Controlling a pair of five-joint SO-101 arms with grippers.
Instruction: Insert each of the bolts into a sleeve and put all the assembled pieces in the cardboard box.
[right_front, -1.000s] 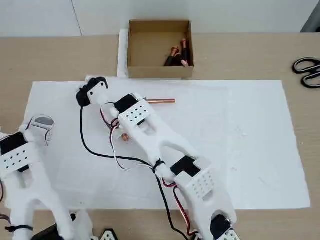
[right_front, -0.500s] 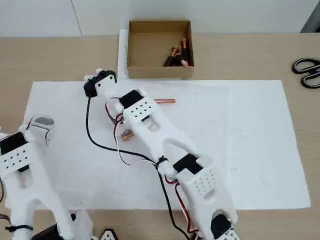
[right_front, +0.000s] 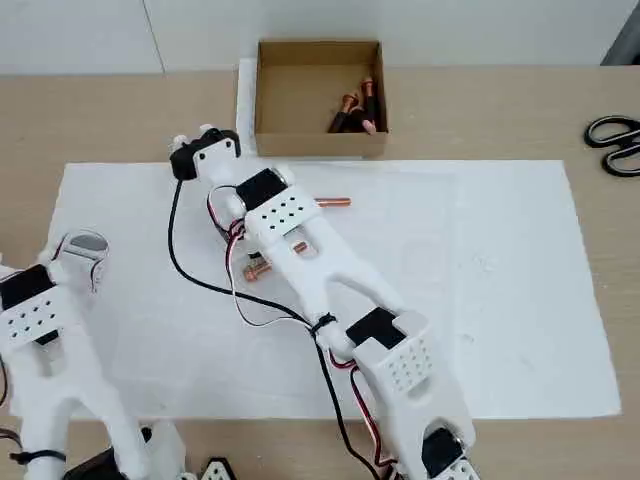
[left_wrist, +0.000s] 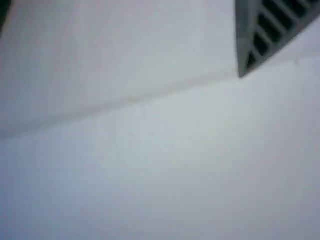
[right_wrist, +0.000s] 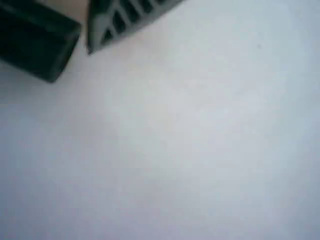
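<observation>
Copper-coloured metal bolt (right_front: 334, 202): loose on white paper sheet (right_front: 500, 280), beside my right arm (right_front: 330, 275). Brown cardboard box (right_front: 320, 143): holds finished pieces (right_front: 355, 110). Right gripper (right_front: 203, 152): near box corner; clenched or released, I cannot tell. Step, judged: fetching bolt; next needs a sleeve.

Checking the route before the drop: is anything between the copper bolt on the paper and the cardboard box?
Nothing visible. Only bare white paper lies between the bolt and the cardboard box. The right arm covers one end of the bolt.
</observation>
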